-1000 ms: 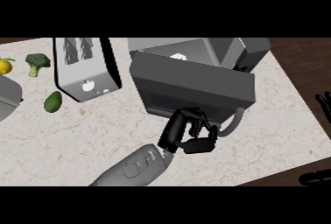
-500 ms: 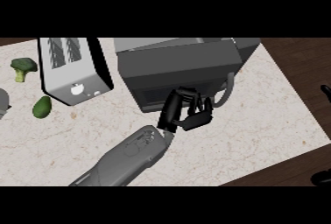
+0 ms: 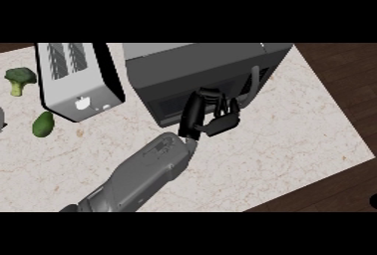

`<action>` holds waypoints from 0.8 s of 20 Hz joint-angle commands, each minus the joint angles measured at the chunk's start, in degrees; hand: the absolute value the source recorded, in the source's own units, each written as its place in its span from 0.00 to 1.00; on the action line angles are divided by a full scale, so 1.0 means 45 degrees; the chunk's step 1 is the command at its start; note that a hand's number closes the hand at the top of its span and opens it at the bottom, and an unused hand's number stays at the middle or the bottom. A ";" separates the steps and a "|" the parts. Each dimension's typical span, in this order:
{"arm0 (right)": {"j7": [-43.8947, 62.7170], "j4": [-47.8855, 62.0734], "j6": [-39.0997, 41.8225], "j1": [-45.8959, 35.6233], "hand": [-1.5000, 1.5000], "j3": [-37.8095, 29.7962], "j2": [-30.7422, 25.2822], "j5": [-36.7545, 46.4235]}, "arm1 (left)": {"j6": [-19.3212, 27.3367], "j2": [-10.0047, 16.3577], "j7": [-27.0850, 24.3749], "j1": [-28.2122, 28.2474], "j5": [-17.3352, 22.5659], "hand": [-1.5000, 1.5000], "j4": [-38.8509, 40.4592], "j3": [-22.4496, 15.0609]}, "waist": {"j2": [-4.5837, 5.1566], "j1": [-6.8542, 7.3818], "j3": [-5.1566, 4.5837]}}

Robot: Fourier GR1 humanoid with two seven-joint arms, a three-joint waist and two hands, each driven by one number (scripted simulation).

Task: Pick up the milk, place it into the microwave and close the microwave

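The grey microwave (image 3: 199, 64) stands at the back of the counter (image 3: 287, 144), its door (image 3: 163, 102) swung almost flat against its front. A curved handle (image 3: 252, 85) runs along the door's right side. My left hand (image 3: 199, 112) is open and rests against the door's lower edge, fingers pointing up, thumb out to the right. Its grey forearm (image 3: 140, 174) comes in from the lower left. No milk shows in the view. A black sliver at the right edge looks like my right hand (image 3: 373, 200).
A silver toaster (image 3: 74, 79) stands just left of the microwave. Farther left lie a broccoli floret (image 3: 20, 77) and a small green fruit (image 3: 43, 123). The counter ends at a diagonal edge on the right, with dark wood floor beyond.
The microwave door has swung from wide open to nearly flat against the front, with my left hand following it. The view has shifted, so everything sits further left.
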 commanded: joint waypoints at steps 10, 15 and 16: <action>0.0515 0.0472 0.0227 -0.0898 0.00 -0.0605 -0.0771 -0.0884 | -0.0460 0.0008 -0.1327 -0.1116 0.1275 1.00 0.1035 0.0558 | 0.0203 -0.0125 0.0023; 0.0590 0.0818 0.0373 -0.1138 0.00 -0.0858 -0.1211 -0.0928 | -0.0437 0.0009 -0.1747 -0.1272 0.1594 1.00 0.1205 0.0486 | 0.0215 -0.0051 0.0044; 0.0619 0.0844 0.0353 -0.1290 0.00 -0.0882 -0.1231 -0.1012 | -0.0399 0.0008 -0.1895 -0.1226 0.1654 1.00 0.1183 0.0382 | 0.0213 -0.0025 0.0037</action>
